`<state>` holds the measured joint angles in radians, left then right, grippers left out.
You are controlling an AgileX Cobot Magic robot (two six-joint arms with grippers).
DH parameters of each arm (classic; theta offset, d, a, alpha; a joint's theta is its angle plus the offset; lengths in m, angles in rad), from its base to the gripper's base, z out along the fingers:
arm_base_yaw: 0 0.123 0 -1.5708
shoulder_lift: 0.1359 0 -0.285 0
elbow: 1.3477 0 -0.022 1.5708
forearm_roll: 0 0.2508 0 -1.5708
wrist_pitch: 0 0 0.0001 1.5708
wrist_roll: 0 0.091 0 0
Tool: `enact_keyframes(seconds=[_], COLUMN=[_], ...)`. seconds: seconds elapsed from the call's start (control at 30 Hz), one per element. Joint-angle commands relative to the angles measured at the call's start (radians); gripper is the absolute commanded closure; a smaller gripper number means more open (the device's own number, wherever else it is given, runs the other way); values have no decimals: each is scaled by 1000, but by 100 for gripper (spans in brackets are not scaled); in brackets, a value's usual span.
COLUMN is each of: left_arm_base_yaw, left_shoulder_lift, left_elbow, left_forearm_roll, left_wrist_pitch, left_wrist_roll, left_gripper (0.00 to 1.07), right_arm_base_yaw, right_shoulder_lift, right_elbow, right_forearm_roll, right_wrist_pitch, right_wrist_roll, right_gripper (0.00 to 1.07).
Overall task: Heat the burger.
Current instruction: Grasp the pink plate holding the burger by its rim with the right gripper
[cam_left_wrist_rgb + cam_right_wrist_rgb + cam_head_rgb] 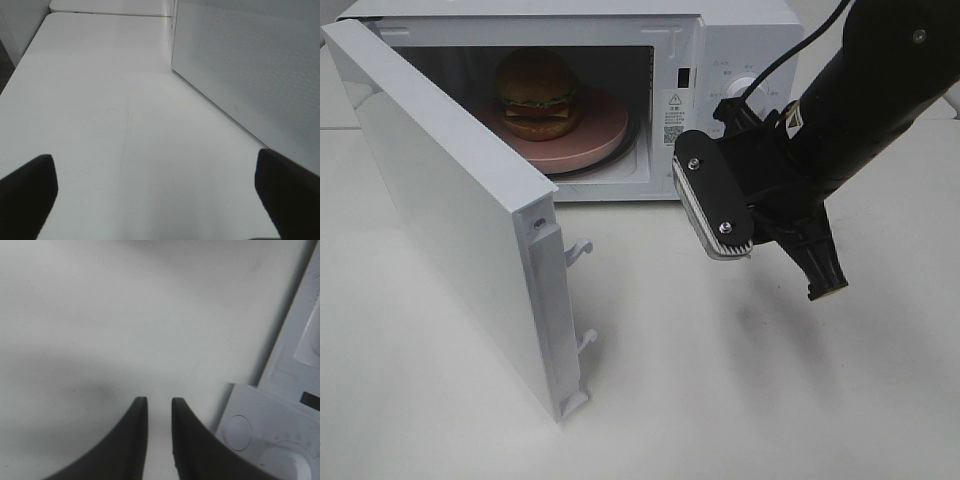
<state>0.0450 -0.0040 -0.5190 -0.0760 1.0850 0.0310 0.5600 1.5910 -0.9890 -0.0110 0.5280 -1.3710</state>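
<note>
The burger, with a glossy brown bun and green lettuce, sits on a pink plate inside the white microwave. The microwave door stands swung wide open toward the front left. My right gripper hovers over the table in front of the microwave's control panel, pointing down. In the right wrist view its fingers stand a narrow gap apart around the right gripper, with nothing between them. My left gripper is wide open and empty above bare table; it does not show in the exterior high view.
The open door juts far out over the table's left half, with its latch hooks facing right. The control panel's knob shows close beside my right gripper. The door's white face lies beside my left gripper.
</note>
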Motion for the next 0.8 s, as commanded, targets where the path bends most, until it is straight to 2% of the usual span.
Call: enact_keyframes(seconds=[0.03,0.07,0.1,0.13,0.17,0.2,0.27,0.4,0.6,0.8], left_arm_base_yaw=[-2,-2,-2,-2,-2,-2,-2,-2,-2,-2], left_shoulder_lift=[-16,-16,-16,-16,-16,-16,-16,-16,-16,-16], left_elbow=[2,2,2,2,2,2,2,2,2,2], left_forearm_roll=[-5,-5,-5,-5,-5,-5,-5,-5,-5,-5], left_wrist_pitch=[-13,-13,-13,-13,-13,-13,-13,-13,-13,-13], left_wrist_roll=[-1,-1,-1,-1,-1,-1,-1,-1,-1,-1], left_gripper=[7,7,7,7,7,7,7,7,7,7], right_arm_base_yaw=[-7,-7,-7,-7,-7,-7,-7,-7,-5,-5], right_shoulder_lift=[-9,-9,-9,-9,-9,-9,-6,3,39,87], right_elbow=[-6,-6,-6,-6,-6,-6,-8,-8,-22,-83], right_forearm_roll=[-13,-13,-13,-12,-12,-12,-13,-23,-44,-44], right_wrist_pitch=[-55,-87,-87,-101,-127,-127,-142,-148,-172,-167], right_wrist_roll=[-19,-10,-10,-1,15,15,34,32,32,32], right_gripper=[67,54,54,46,28,28,10,5,7,8])
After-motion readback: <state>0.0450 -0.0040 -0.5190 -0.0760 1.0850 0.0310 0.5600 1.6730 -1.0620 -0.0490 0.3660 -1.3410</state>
